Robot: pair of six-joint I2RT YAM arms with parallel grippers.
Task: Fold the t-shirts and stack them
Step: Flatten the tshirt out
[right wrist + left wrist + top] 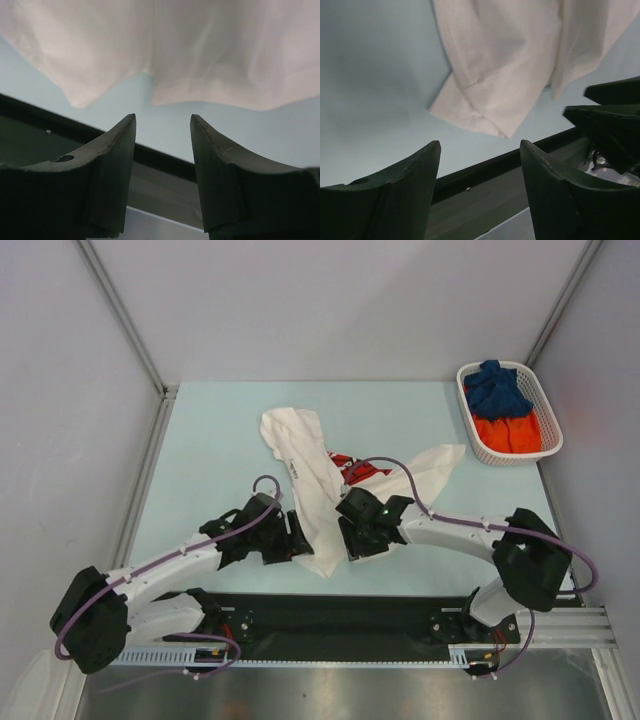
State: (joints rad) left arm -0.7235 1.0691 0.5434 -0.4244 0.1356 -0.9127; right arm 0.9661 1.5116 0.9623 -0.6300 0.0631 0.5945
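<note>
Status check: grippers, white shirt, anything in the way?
Left gripper open, empty. Right gripper open, empty. White t-shirt crumpled on table, unfolded, between both. Nothing blocking; blue t-shirt and orange t-shirt in basket, far right.

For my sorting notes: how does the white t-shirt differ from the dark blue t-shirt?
The white t-shirt lies crumpled on the table; the dark blue t-shirt is bunched inside the basket. The white t-shirt shows a red print; the dark blue t-shirt shows none. Neither is folded.
</note>
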